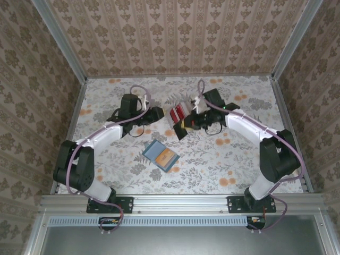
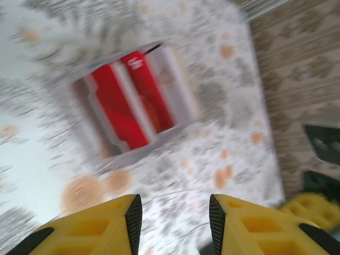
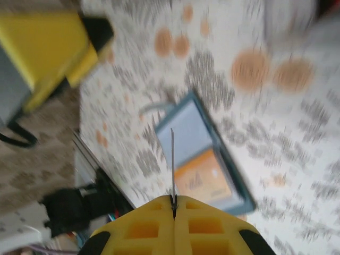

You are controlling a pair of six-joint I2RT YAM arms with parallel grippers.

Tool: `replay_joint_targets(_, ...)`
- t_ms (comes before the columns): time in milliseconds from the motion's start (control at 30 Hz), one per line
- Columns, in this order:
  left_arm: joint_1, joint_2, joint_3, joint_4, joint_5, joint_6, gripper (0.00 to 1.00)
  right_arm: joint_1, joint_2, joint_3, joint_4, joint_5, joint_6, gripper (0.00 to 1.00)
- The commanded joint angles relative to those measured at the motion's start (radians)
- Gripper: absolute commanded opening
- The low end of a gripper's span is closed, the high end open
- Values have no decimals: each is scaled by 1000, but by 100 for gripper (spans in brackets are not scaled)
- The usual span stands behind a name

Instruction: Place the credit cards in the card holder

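Two red credit cards [image 1: 179, 112] stand side by side in a clear box on the floral table, blurred in the left wrist view as red cards [image 2: 130, 101]. My left gripper [image 1: 156, 114] hovers just left of them, open with nothing between its fingers [image 2: 173, 215]. My right gripper [image 1: 184, 126] is just below and right of the cards, shut on a thin card seen edge-on [image 3: 172, 162]. The card holder [image 1: 159, 154] lies open nearer the arms, teal-blue with a blue pocket and an orange one [image 3: 204, 164]. It sits beyond the held card in the right wrist view.
The table [image 1: 228, 159] has a floral cloth and metal rails along its edges. Patterned walls [image 1: 175, 32] close it in at the back and sides. A yellow finger of the left gripper [image 3: 48, 48] shows at the top left of the right wrist view.
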Motion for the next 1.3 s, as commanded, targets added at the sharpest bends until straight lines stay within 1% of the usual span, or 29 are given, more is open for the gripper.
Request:
replay_joint_targets(0,18,-9,-22,-270,-138,207,41,56,-69,-71,-43,99,-29,2)
replay_joint_targets(67,18,15,-22,-304,-139,237,41,85,-89,-104,-18,113,-4,2)
replay_joint_targets(167,19,55,-34,-310,-135,252,40,140,-102,-105,-36,140,1,2)
replay_joint_targets(267,18,72,-48,-320,-158,258,39,221,-91,-108,-24,173,26,2)
replay_joint_targets(400,20,68,-83,-309,-176,254,37,361,-19,-90,-5,248,39,2)
replay_joint_targets(467,20,65,-106,-307,-188,247,33,426,38,-67,3,297,42,2)
replay_joint_targets(567,24,50,-150,-289,-200,234,27,495,110,-36,42,339,53,2)
replay_joint_targets(633,30,41,-176,-285,-204,229,24,515,156,-11,35,359,49,2)
replay_joint_targets(700,35,28,-199,-287,-206,228,21,516,187,2,5,419,37,1)
replay_joint_targets(800,37,-3,-242,-284,-219,220,16,492,173,-19,-22,481,19,2)
replay_joint_targets(833,38,-13,-255,-283,-224,217,14,479,162,-31,-23,485,15,1)
replay_joint_targets(967,40,-57,-300,-266,-233,196,14,417,103,-78,-27,475,-1,1)
replay_joint_targets(1067,39,-69,-310,-263,-220,182,14,397,75,-85,-41,464,-15,1)
replay_joint_targets(1133,40,-75,-318,-259,-222,178,14,385,57,-86,-48,434,-22,1)
replay_joint_targets(1267,41,-63,-323,-248,-251,179,14,365,23,-103,28,270,9,2)
